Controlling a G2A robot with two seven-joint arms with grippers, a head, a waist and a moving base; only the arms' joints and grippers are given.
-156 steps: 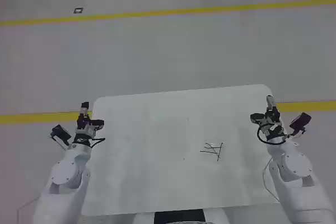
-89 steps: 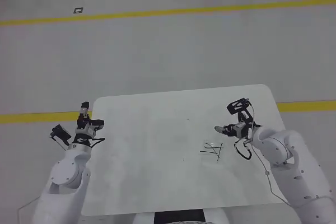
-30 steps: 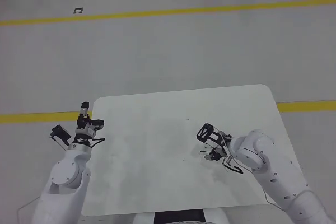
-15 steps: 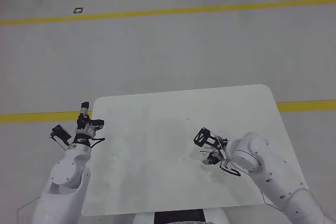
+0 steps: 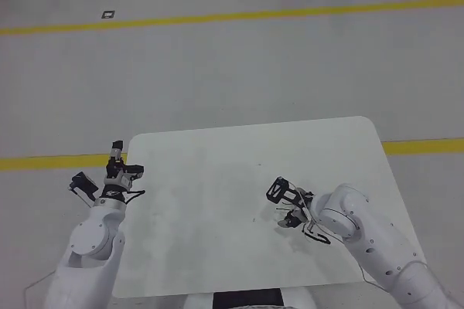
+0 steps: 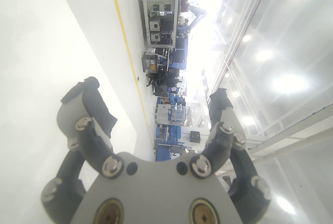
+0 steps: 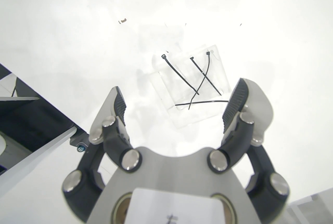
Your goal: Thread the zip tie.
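A white tabletop (image 5: 209, 193) with rounded corners carries a small, square tray of clear plastic (image 7: 170, 101), lying flat to the right of the tabletop's middle and away from its edges. Four thin black zip ties (image 7: 203, 77) lie crossed in the tray, and a few small dark specks (image 7: 122, 21) dot the bare surface nearby.

Grey floor (image 5: 216, 69); yellow line (image 5: 216, 17); white table (image 5: 216, 170)
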